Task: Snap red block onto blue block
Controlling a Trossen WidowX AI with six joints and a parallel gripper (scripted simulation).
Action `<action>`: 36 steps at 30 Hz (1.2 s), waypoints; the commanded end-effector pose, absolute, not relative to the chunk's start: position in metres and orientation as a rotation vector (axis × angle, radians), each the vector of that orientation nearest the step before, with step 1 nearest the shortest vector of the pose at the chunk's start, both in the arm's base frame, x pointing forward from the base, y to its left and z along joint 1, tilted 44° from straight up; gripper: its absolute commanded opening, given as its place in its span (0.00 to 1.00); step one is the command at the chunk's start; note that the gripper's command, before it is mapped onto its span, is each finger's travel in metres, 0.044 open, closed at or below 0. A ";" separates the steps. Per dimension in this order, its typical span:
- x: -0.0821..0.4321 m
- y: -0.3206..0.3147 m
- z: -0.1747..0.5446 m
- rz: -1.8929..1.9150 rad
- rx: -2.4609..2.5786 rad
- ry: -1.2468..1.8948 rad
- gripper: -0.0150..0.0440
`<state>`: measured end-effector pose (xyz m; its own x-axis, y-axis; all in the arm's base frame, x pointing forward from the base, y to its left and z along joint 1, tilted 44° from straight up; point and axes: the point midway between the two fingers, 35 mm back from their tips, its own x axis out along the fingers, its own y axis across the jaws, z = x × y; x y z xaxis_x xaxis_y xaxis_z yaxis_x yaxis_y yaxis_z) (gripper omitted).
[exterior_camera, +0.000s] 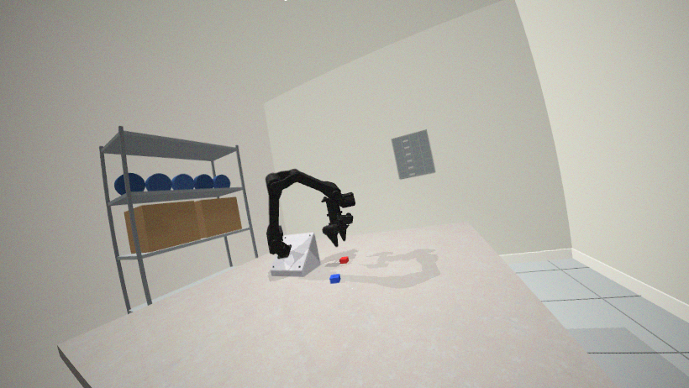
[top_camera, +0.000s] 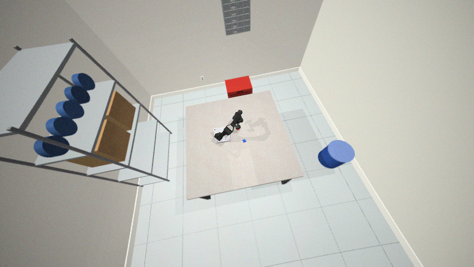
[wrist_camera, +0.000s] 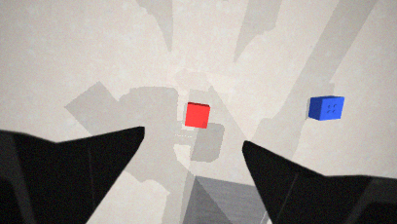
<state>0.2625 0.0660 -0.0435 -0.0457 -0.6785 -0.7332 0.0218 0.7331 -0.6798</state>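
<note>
The red block (top_camera: 238, 129) (exterior_camera: 344, 259) (wrist_camera: 198, 116) lies on the table, partly hidden by the arm in the top view. In the wrist view it shows ahead of the gap between the fingertips. The blue block (top_camera: 244, 140) (exterior_camera: 334, 278) (wrist_camera: 326, 108) stands apart from it, to the right in the wrist view, with small round marks on one face. My gripper (exterior_camera: 339, 243) (wrist_camera: 195, 138) is wide open and empty. It points down above the red block, clear of it.
The arm's white wedge-shaped base (top_camera: 226, 138) (exterior_camera: 308, 253) stands on the table (top_camera: 212, 172) (exterior_camera: 337, 337), close to both blocks. In the wrist view a grey slanted surface (wrist_camera: 224, 200) shows at the bottom. Arm shadows fall around the blocks.
</note>
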 end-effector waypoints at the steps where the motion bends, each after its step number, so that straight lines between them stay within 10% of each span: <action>1: 0.261 0.055 -0.050 -0.619 -0.558 1.541 1.00; 36: 0.259 0.008 -0.100 -0.623 -0.560 1.540 0.96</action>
